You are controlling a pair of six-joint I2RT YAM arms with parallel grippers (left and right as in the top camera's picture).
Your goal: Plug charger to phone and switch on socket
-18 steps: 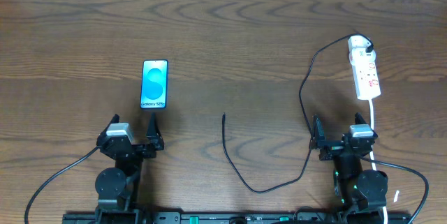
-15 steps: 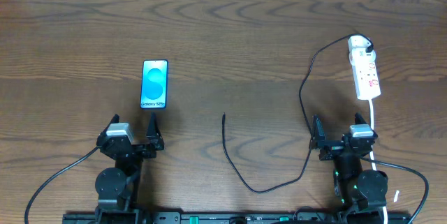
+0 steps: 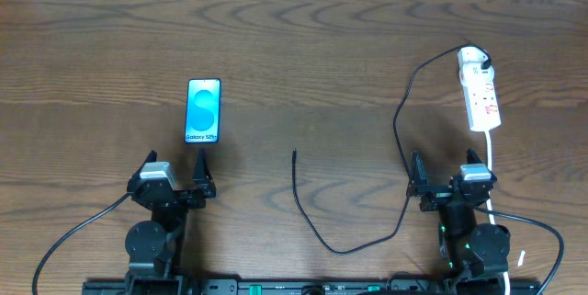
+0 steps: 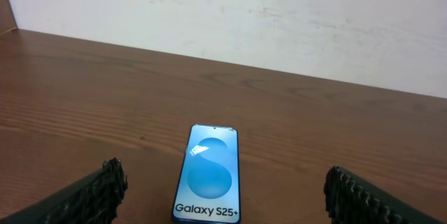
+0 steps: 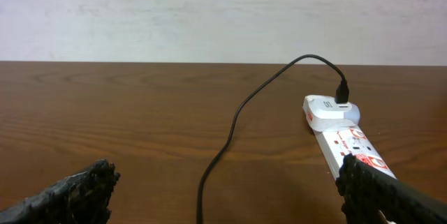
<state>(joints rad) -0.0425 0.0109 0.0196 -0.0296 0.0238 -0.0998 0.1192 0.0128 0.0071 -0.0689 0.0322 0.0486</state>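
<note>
Wooden surface (image 3: 294,28) is occupied by the phone (image 3: 204,111), the charger (image 3: 295,175), and the socket (image 3: 480,93) by its right edge; left end effector (image 3: 176,172) and right end effector (image 3: 444,172) are held spread.

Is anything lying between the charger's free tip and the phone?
Nothing visible does. In the overhead view, only bare table separates the charger tip from the phone, which lies flat, farther out and toward the left arm's side.
</note>
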